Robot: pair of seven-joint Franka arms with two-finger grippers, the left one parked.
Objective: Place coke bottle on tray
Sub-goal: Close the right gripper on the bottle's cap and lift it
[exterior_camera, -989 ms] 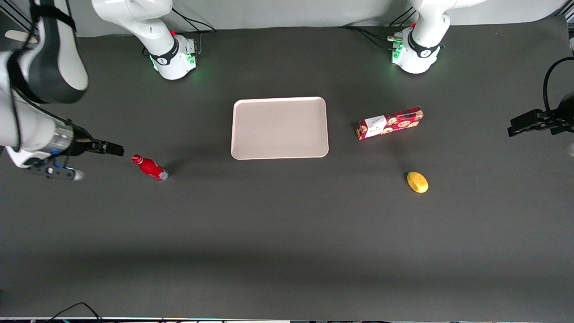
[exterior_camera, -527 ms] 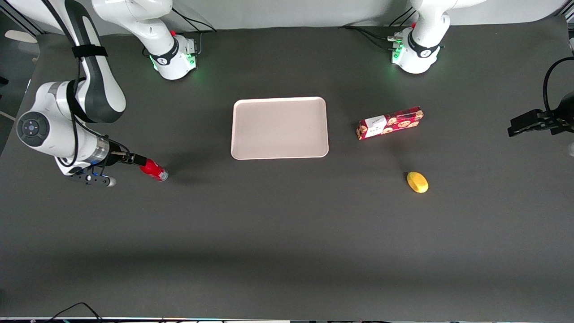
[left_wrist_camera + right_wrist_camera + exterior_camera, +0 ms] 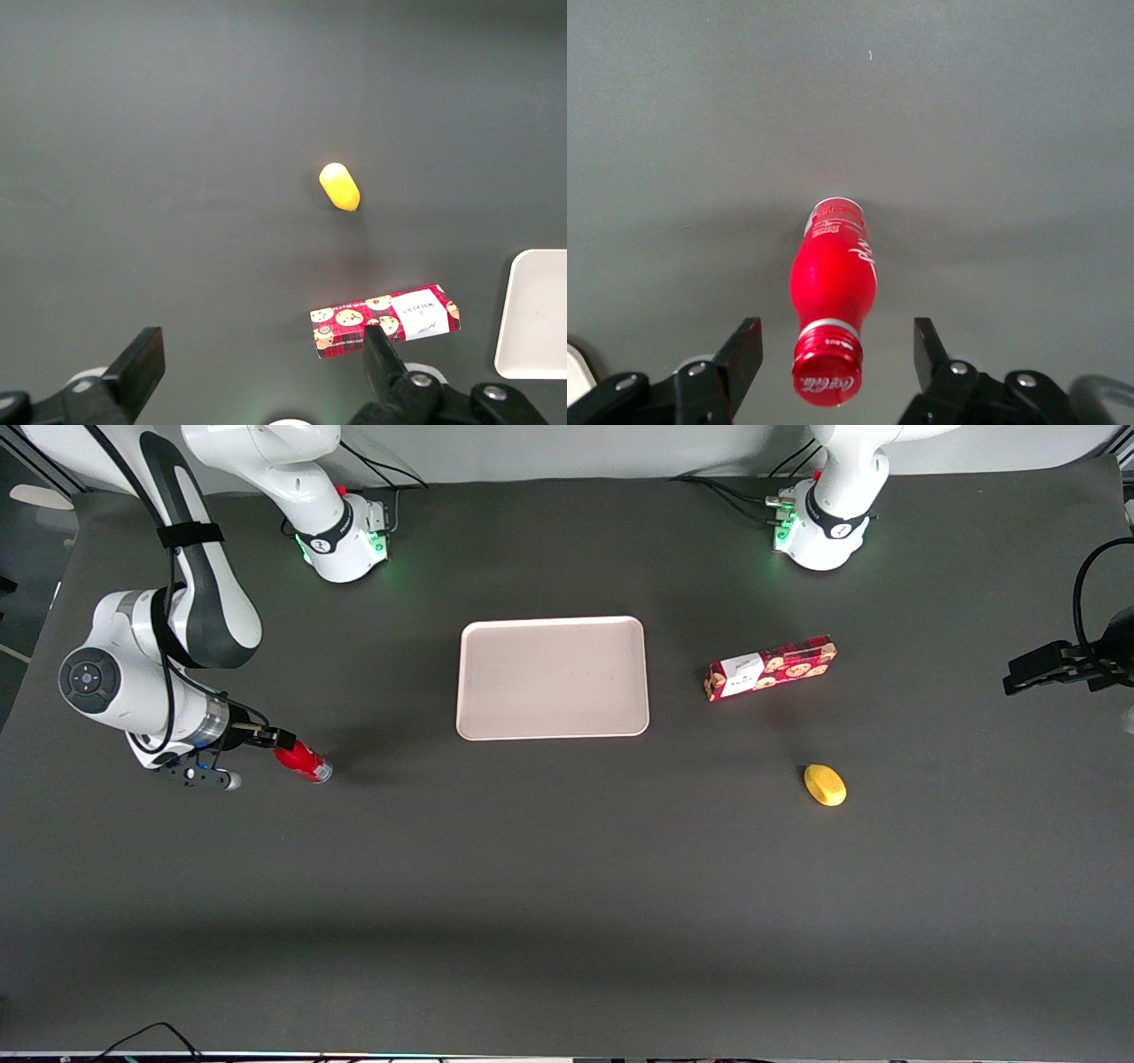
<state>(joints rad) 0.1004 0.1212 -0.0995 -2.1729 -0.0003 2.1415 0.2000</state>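
The coke bottle (image 3: 304, 761) is small, slim and bright red, standing on the dark table toward the working arm's end. In the right wrist view the coke bottle (image 3: 831, 292) points its red cap at the camera. My right gripper (image 3: 276, 739) is open, its two black fingers on either side of the cap without touching it; the gripper (image 3: 836, 341) shows wide gaps on both sides. The tray (image 3: 552, 678) is a large pale pinkish-beige rectangle at the table's middle, with nothing on it, well away from the bottle.
A red cookie box (image 3: 770, 668) lies beside the tray toward the parked arm's end, and a yellow lemon-like object (image 3: 824, 785) lies nearer the front camera than the box. Both show in the left wrist view, box (image 3: 385, 322) and yellow object (image 3: 339, 186).
My right arm has swung in and lowered toward the bottle; the open gripper went from short of the cap to straddling it. The bottle has not moved.
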